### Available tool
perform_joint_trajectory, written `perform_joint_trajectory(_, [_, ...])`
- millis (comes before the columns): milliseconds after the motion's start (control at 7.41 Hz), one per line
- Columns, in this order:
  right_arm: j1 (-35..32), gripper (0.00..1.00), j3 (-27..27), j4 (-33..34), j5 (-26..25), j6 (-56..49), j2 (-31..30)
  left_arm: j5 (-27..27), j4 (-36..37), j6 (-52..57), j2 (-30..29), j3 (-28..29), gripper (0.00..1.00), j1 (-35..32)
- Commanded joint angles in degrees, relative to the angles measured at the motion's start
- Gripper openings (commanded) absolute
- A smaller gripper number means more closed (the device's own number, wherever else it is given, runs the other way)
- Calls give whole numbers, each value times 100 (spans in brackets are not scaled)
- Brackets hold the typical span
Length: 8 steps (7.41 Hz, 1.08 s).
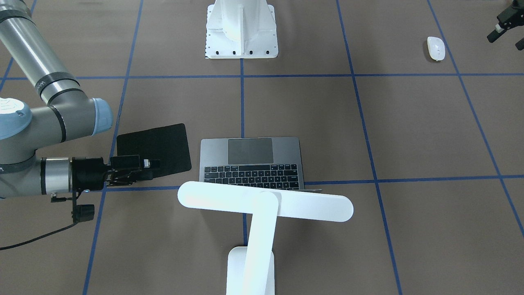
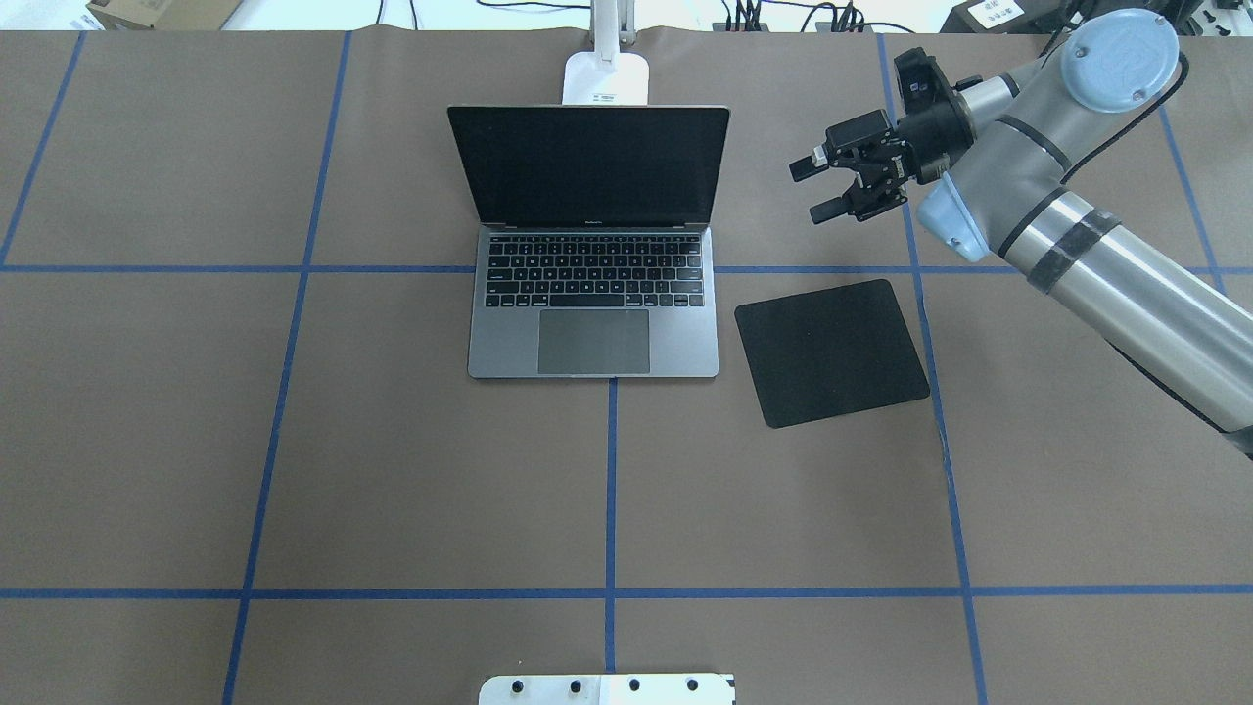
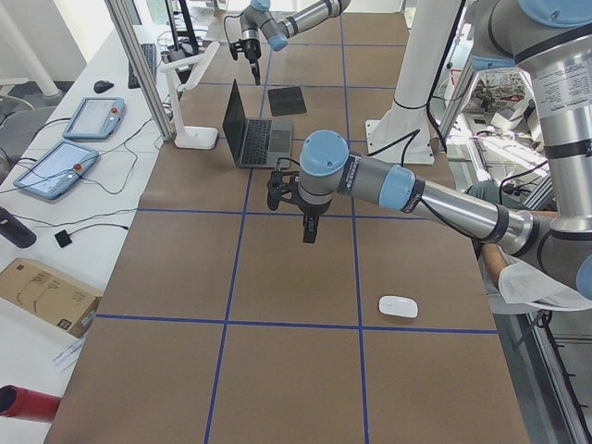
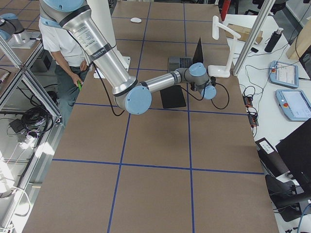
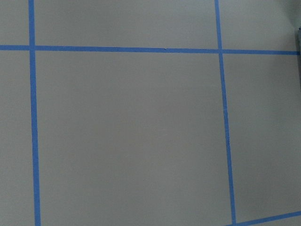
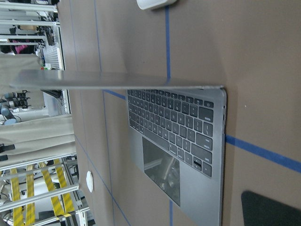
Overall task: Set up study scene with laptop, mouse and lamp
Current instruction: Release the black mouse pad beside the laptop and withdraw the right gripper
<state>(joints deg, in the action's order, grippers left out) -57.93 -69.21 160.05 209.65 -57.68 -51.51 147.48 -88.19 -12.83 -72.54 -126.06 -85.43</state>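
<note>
Two things, laptop point(image 2: 593, 294) and lamp point(image 1: 265, 203), are standing set. The mouse point(image 1: 436, 48) is lying far left near the left gripper point(image 1: 507, 40), which is gaping and probably needing to descend onto it. The right gripper point(image 2: 809, 192) is hovering released near the pad point(image 2: 830, 352).

Grey laptop point(image 2: 593, 294), white mouse point(image 1: 436, 48), white lamp point(image 1: 266, 203), black pad point(image 2: 830, 352), blue-gridded brown table point(image 2: 392, 470).

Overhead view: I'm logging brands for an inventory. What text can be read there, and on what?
Laptop, strip under the screen: a small pale wordmark, too small to read.
Laptop keys: legends too small to read.
Lamp base: a small dark label, blurred.
Black case, top right: a white printed label, too small to read.
</note>
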Motion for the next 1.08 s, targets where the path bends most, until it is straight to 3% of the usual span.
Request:
perform_joint_trajectory(0, [-393, 99, 92, 18, -2, -33, -16, 0, 4, 0, -24, 38, 100, 0])
perform_joint_trajectory(675, [-1054, 99, 31, 44, -2241, 1519, -560, 0, 4, -9, 20, 99, 100, 0])
perform_joint_trajectory(945, [-1430, 99, 31, 9, -3696, 1619, -675, -17, 39, -17, 29, 91, 100, -9])
